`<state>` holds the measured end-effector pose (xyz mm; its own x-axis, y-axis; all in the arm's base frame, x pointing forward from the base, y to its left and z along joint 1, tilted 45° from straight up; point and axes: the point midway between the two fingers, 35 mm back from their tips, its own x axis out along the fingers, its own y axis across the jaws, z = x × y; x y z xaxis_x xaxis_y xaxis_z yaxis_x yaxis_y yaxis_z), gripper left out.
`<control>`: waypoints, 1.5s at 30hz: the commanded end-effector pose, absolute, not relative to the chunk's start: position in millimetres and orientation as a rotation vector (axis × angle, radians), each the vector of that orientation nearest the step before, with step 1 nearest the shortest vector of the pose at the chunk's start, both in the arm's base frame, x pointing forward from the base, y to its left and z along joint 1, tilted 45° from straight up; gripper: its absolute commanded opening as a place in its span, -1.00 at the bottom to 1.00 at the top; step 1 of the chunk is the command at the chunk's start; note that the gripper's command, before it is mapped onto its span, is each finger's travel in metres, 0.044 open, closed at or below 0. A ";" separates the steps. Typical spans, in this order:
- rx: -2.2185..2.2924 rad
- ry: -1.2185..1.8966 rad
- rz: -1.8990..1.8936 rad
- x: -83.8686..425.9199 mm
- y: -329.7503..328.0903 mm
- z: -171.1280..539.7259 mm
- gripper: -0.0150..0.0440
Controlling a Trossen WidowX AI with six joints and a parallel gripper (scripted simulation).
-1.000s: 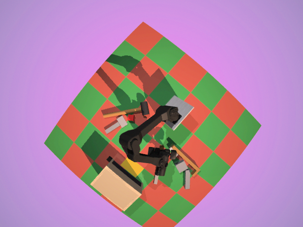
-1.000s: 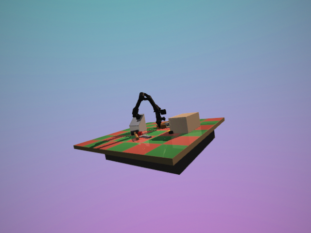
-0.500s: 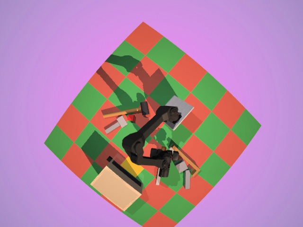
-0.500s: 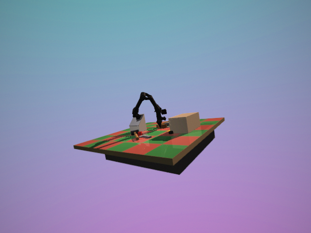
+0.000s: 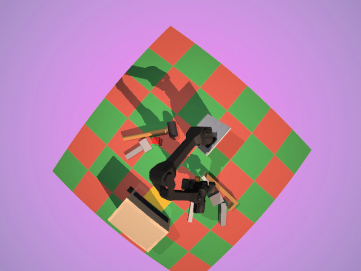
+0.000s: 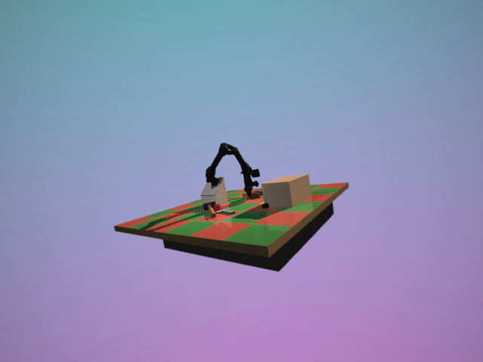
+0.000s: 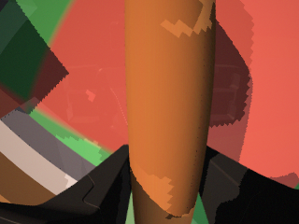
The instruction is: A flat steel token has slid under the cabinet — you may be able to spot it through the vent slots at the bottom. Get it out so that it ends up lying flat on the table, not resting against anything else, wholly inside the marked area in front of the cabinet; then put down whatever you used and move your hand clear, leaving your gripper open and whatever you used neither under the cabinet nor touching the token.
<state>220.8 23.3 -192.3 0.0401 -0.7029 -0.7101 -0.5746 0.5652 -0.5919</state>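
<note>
Counter (image 5: 268,128) (image 6: 253,234) bears a beige cabinet (image 5: 138,224) (image 6: 277,194) near its lower-left edge, seen from above; the yellow marked area (image 5: 159,200) lies inward of that. The gripper (image 5: 198,180) (image 6: 249,194) (image 7: 163,152) has its fingers clenched around a rounded wooden handle (image 5: 197,178) (image 7: 170,93). Where the steel token is, I cannot tell.

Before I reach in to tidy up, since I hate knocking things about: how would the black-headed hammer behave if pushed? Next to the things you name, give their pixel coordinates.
The hammer (image 5: 172,129) would probably swing around its head, since that dark block looks much bulkier than the slim handle. It seems stiff, its handle being straight and wood-coloured. The blocky head should resist rolling.
</note>
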 end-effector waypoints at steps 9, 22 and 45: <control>-1.087 1.626 -0.127 222.6 37.5 -202.9 -0.49; -1.086 1.625 -0.127 222.1 47.4 -212.2 -0.49; -0.985 1.594 -0.231 222.4 49.2 -213.9 -0.49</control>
<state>219.9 46.8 -213.5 0.0406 -0.6984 -0.7146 -0.4936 0.6078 -0.6221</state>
